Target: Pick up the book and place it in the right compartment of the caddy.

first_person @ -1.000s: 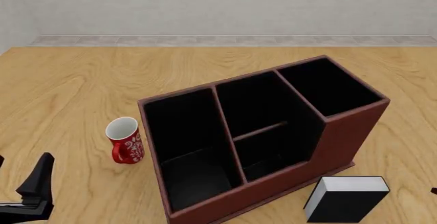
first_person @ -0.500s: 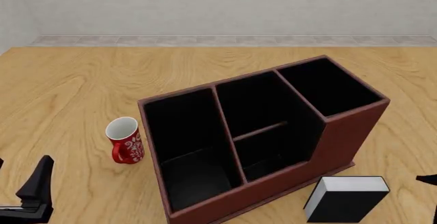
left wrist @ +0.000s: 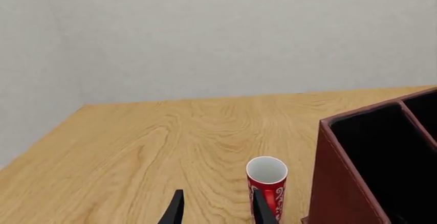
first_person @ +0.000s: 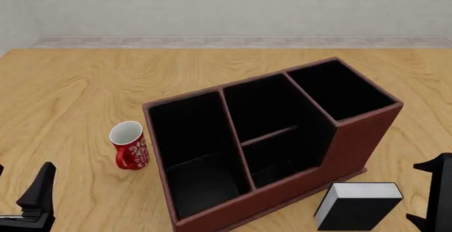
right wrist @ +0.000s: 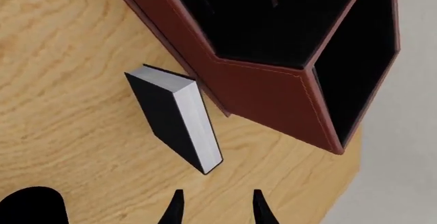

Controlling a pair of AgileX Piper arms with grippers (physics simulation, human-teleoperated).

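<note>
Right pincer (right wrist: 215, 206) apart, near book (right wrist: 174, 116), caddy (right wrist: 273, 88) just beyond

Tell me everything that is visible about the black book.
The book is a thick, plain black hardcover with white page edges facing up. It stands on the wooden table, closed, just in front of the caddy below its tall end; a narrow gap seems to separate them. Nothing grips it: the right claw is open, short of it.
</note>
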